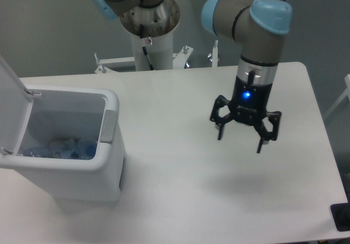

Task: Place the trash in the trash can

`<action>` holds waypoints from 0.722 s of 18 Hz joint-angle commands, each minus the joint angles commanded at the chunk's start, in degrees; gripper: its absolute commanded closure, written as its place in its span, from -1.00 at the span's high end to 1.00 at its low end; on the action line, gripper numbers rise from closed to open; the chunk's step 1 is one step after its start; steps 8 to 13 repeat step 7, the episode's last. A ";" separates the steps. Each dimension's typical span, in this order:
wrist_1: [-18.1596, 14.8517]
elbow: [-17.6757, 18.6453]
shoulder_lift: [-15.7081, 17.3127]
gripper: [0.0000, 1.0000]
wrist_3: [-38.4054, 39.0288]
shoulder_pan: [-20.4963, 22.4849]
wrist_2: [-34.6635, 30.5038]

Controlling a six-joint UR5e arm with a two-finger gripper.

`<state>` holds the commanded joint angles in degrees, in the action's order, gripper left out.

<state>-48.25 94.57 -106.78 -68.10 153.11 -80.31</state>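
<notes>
The white trash can stands at the table's left with its lid swung open to the left. Inside it lies the trash: a crushed clear bottle with a blue label and a whitish crumpled wrapper, low in the bin. My gripper hangs open and empty over the right-middle of the table, far to the right of the can, fingers pointing down, with a blue light lit on its body.
The arm's white pedestal rises behind the table's far edge. A dark object sits on the table's lower right corner.
</notes>
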 joint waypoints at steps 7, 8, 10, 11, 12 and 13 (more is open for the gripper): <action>-0.18 0.00 -1.85 1.00 -2.39 -3.17 -8.99; -0.18 0.00 -1.85 1.00 -2.39 -3.17 -8.99; -0.18 0.00 -1.85 1.00 -2.39 -3.17 -8.99; -0.18 0.00 -1.85 1.00 -2.39 -3.17 -8.99; -0.18 0.00 -1.85 1.00 -2.39 -3.17 -8.99; -0.18 0.00 -1.85 1.00 -2.39 -3.17 -8.99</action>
